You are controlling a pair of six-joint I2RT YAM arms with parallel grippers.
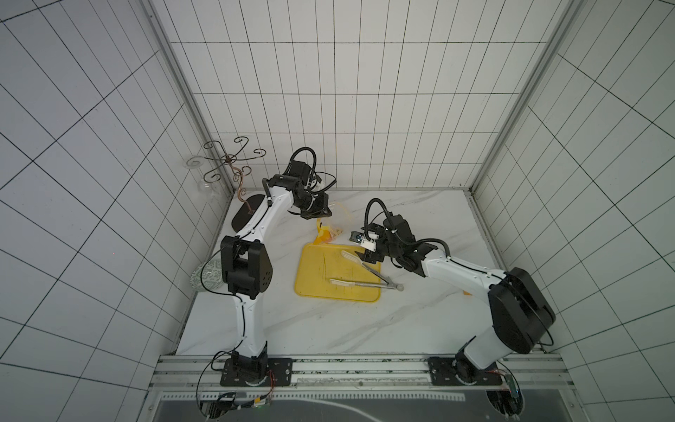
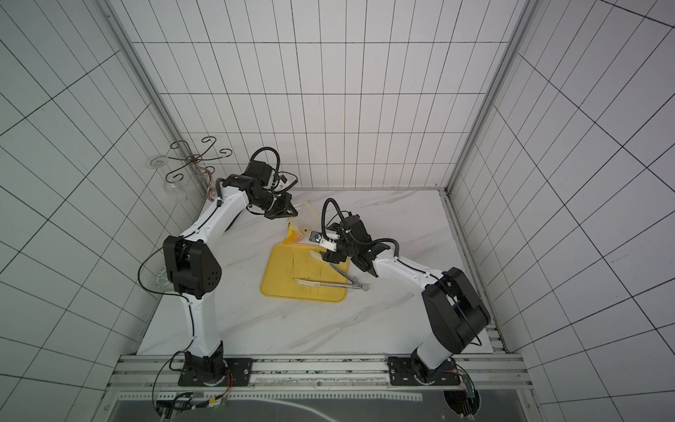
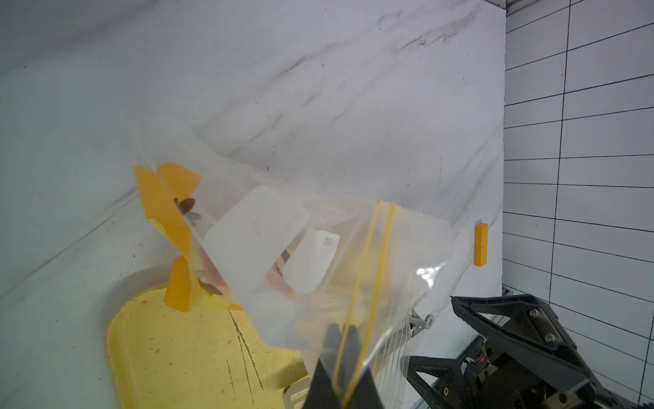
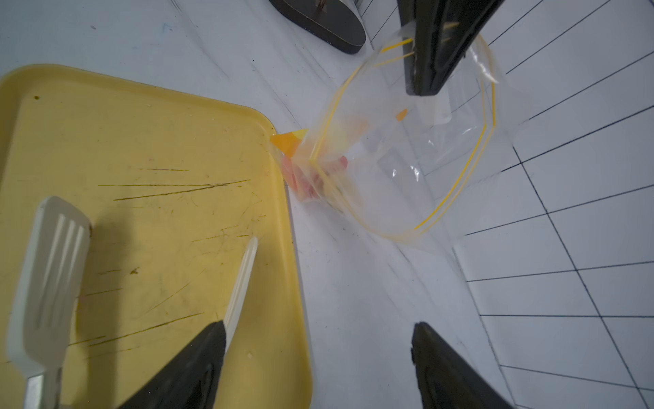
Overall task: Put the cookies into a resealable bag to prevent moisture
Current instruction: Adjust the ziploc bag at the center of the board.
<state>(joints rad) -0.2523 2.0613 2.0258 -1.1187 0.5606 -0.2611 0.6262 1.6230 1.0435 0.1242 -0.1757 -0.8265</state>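
The tongs (image 1: 365,283) are lying across the yellow tray (image 1: 317,270), partly under the right gripper (image 4: 318,325), whose jaws are standing wide apart and gripping nothing. The black oval base (image 4: 325,21) is sitting behind the left arm. The left gripper (image 3: 341,343) is pinching the zip rim of the resealable bag (image 4: 407,159), which is hanging slantwise with its mouth gaping toward the right gripper. Its printed yellow end is pointing down at the tray's far corner, where the cookies (image 4: 311,177) are bunching.
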